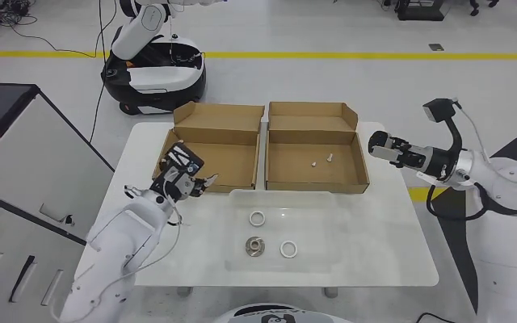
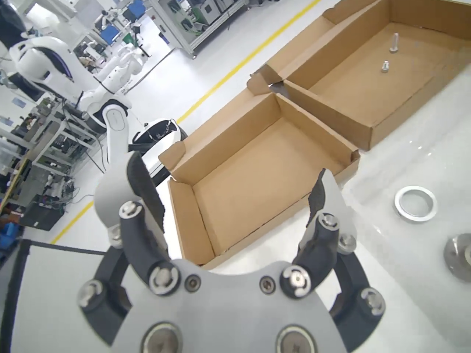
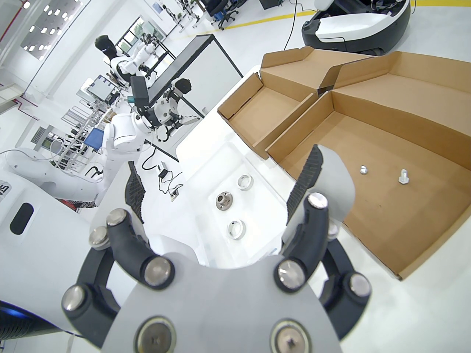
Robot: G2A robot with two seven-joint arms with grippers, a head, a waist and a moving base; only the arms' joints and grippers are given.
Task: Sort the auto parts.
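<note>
Two metal rings point(image 1: 258, 218) point(image 1: 288, 249) and a flanged metal hub point(image 1: 254, 246) lie in a clear tray point(image 1: 323, 202) on the white table. Two small bolts point(image 1: 329, 157) point(image 1: 313, 165) rest in the right cardboard box point(image 1: 279, 168); the left cardboard box point(image 1: 234, 157) holds nothing. My left gripper point(image 1: 198, 179) hangs open over the near left corner of the left box, with nothing between its fingers point(image 2: 323, 192). My right gripper point(image 1: 374, 145) is open and empty beside the right box's right wall. One ring point(image 2: 415, 202) and the hub point(image 2: 458, 255) show in the left wrist view.
The table's near edge runs just below the tray. Another white robot base point(image 1: 153, 77) stands on the floor behind the boxes. A grey cabinet point(image 1: 40, 161) stands left of the table. Bare tabletop point(image 1: 396, 242) lies right of the tray.
</note>
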